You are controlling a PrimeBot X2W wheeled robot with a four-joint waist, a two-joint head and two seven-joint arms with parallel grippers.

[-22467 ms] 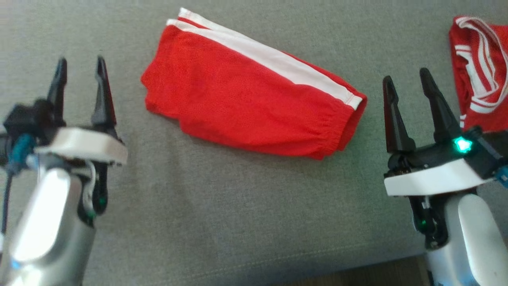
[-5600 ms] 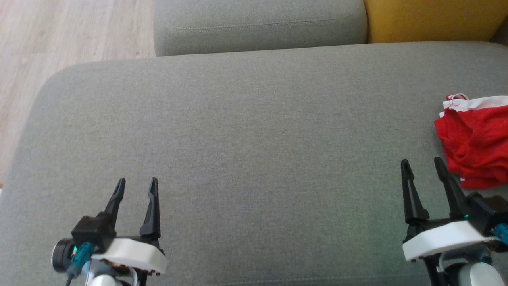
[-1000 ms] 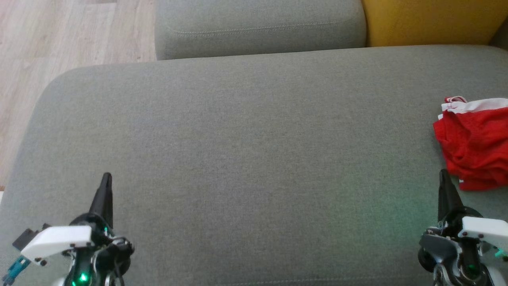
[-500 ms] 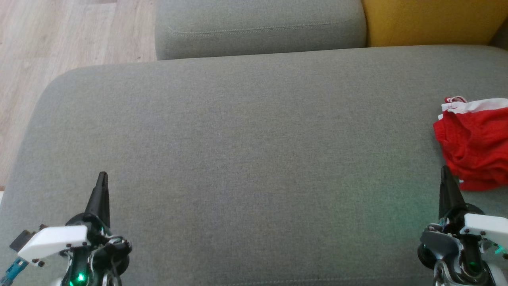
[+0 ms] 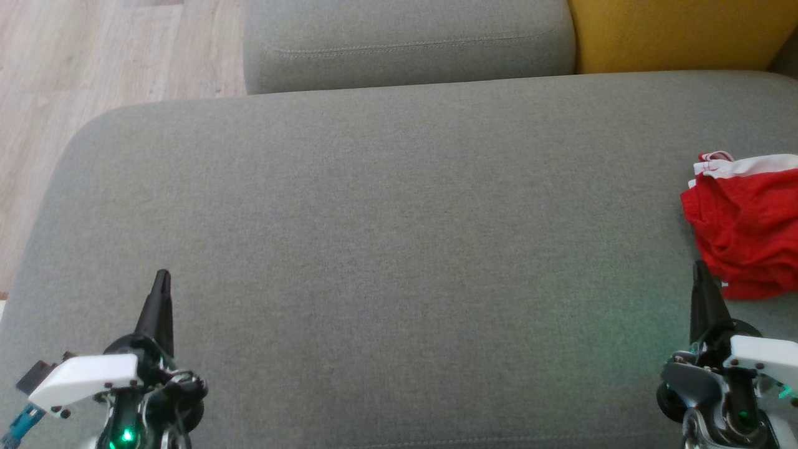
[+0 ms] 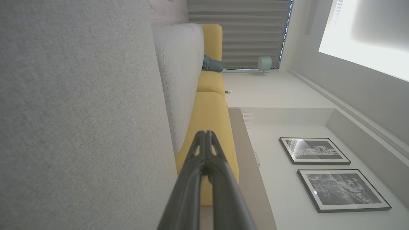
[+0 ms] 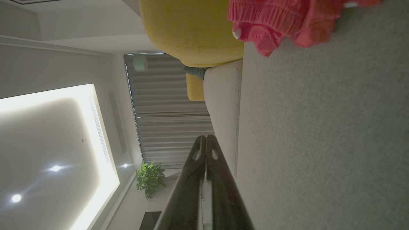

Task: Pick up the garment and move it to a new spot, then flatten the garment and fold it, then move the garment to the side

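The left gripper (image 5: 163,277) and right gripper (image 5: 699,269) were both clenched on nothing. The red garment (image 5: 745,231) lay at the sofa's (image 5: 374,218) right, just beside the right gripper, which might snag and rumple it.

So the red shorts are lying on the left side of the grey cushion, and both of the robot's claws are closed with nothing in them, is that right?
Not quite. The red shorts lie on the right side of the grey cushion, not the left, as the head view shows. The left gripper and right gripper are indeed closed and empty.
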